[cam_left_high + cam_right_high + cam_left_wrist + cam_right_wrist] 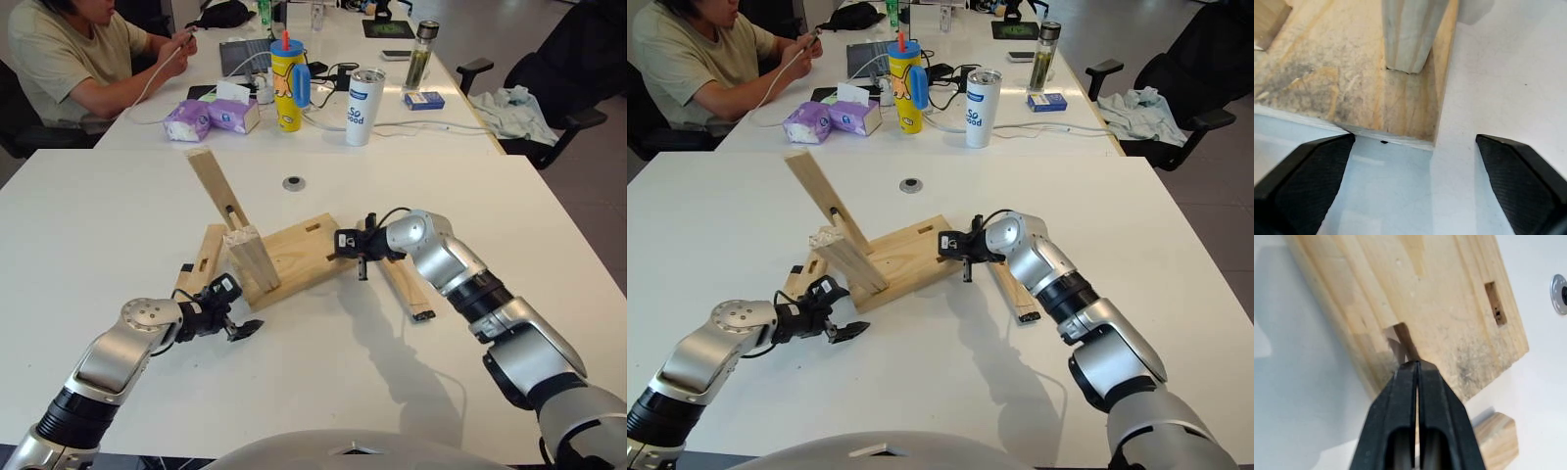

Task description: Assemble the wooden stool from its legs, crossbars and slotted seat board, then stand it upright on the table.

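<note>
Left gripper (1414,140): hung low at seat board (294,257) near corner, fingers spread wide. Right gripper (1417,364): forearm stretched to board's right edge, fingers pressed together

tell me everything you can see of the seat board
The seat board is a flat rectangle of pale, smudged wood lying on the white table. An open rectangular slot shows near one edge. Two legs stand in it: the near leg about upright, the far leg leaning away. The shut right gripper has its tip at a slot in the board; the open left gripper sits just off its near corner, not touching.
</note>
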